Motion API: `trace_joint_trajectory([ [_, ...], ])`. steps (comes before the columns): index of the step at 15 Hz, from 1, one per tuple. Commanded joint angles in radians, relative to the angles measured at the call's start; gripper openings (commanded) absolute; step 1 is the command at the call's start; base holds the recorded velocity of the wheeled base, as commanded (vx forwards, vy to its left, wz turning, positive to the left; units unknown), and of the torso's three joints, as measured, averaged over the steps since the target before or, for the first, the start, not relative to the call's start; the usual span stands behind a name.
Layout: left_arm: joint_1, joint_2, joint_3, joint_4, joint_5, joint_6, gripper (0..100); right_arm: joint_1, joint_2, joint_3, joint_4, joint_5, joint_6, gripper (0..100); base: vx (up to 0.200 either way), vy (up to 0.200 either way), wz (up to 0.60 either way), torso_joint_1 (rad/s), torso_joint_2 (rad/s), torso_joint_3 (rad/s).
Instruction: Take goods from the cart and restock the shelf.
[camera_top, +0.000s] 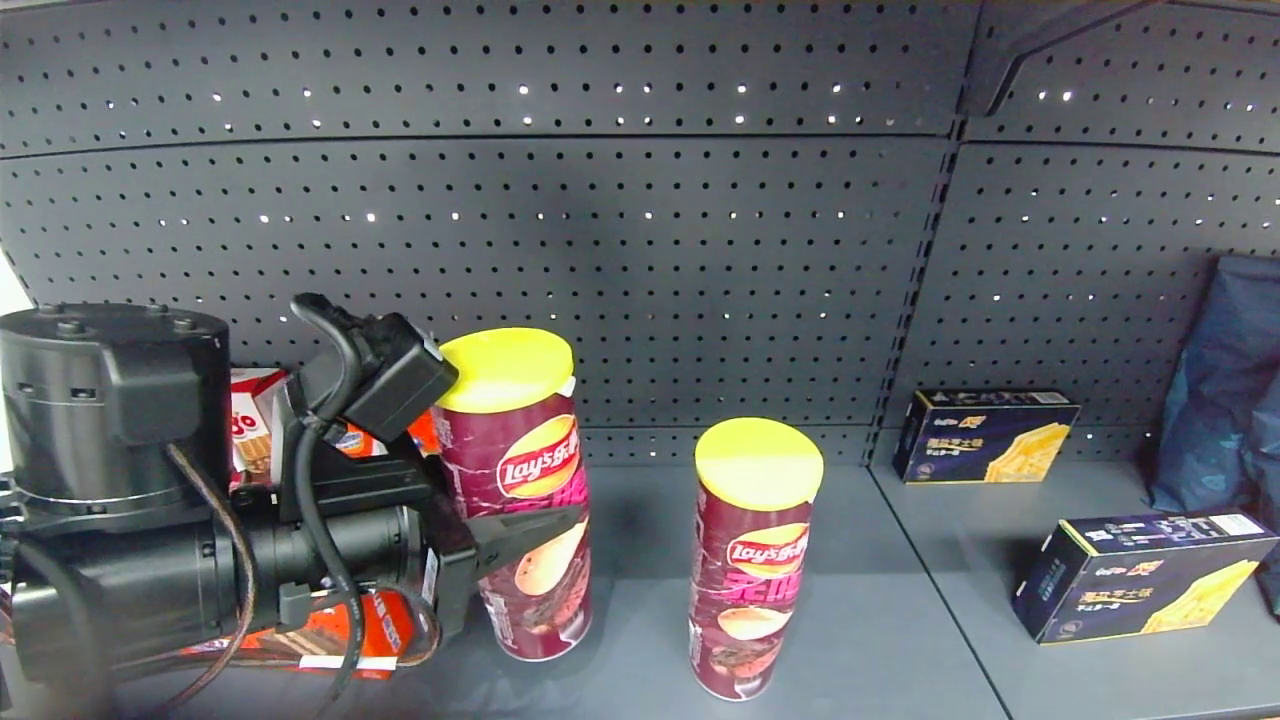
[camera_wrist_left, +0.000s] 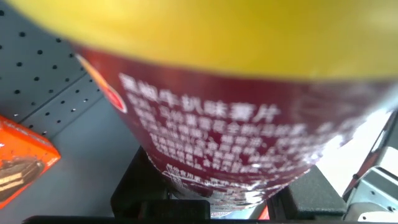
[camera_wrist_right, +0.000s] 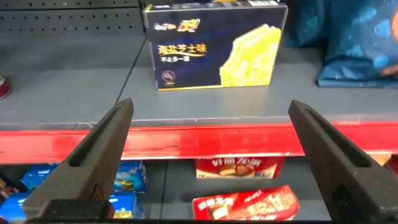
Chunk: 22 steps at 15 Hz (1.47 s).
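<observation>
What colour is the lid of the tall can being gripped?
Yellow round plastic lid on the maroon cylindrical can; best in head view.

Left can (camera_top: 515, 450): maroon chip tube with yellow lid, was upright, clamped at mid-height between the fingers (camera_top: 525, 535) of the left gripper (camera_top: 560, 490). Its base sat at the grey shelf (camera_top: 880, 640); contact couldn't be told. Right can (camera_top: 752, 570): same kind, stood upright and free on the shelf, near the left can, closer to the front edge.
</observation>
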<state>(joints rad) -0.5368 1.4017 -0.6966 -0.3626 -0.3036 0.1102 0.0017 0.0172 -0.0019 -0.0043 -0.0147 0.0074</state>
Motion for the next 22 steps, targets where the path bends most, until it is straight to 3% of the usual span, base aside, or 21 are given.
trace_joint_trajectory([
  [1,0.009,0.000,0.002,-0.001,-0.006,0.000,0,0.000,-0.017,0.002,0.000,0.002,-0.003,100,0.000,0.000,0.00,0.000,0.00,0.000],
  [4,0.047,0.000,-0.011,-0.001,-0.022,-0.001,0,0.000,-0.017,0.002,0.000,0.002,-0.011,100,0.000,0.000,0.00,0.000,0.00,0.000],
  [6,0.077,0.000,-0.003,-0.018,-0.066,0.000,0,0.000,-0.017,0.002,0.000,0.004,-0.007,100,0.000,0.000,0.00,0.000,0.00,0.000],
  [8,0.112,0.014,-0.004,-0.095,-0.129,-0.001,0,0.000,-0.017,0.002,0.000,0.004,-0.007,100,0.000,0.000,0.00,0.000,0.00,0.000],
  [11,0.132,0.175,-0.107,-0.213,-0.135,0.003,0,0.000,-0.017,0.002,0.000,0.002,-0.007,100,0.000,0.000,0.00,0.000,0.00,0.000],
  [12,0.144,0.207,-0.144,-0.211,-0.135,0.013,0,0.000,-0.017,0.002,0.000,0.004,-0.007,100,0.000,0.000,0.00,0.000,0.00,0.000],
  [14,0.161,0.289,-0.204,-0.214,-0.141,0.111,0,0.000,-0.017,0.002,0.000,0.004,-0.007,100,0.000,0.000,0.00,0.000,0.00,0.000],
  [16,0.149,0.339,-0.254,-0.216,-0.207,0.138,0,0.000,-0.017,0.002,0.000,0.002,-0.007,100,0.000,0.000,0.00,0.000,0.00,0.000],
  [20,0.141,0.441,-0.389,-0.095,-0.232,0.146,0,0.000,-0.017,0.002,0.000,0.004,-0.007,100,0.000,0.000,0.00,0.000,0.00,0.000],
  [21,0.138,0.464,-0.448,0.004,-0.269,0.152,0,0.000,-0.017,0.002,0.000,0.004,-0.007,100,0.000,0.000,0.00,0.000,0.00,0.000],
  [22,0.138,0.479,-0.472,0.025,-0.299,0.151,0,0.000,-0.017,0.002,0.000,0.004,-0.007,100,0.000,0.000,0.00,0.000,0.00,0.000],
])
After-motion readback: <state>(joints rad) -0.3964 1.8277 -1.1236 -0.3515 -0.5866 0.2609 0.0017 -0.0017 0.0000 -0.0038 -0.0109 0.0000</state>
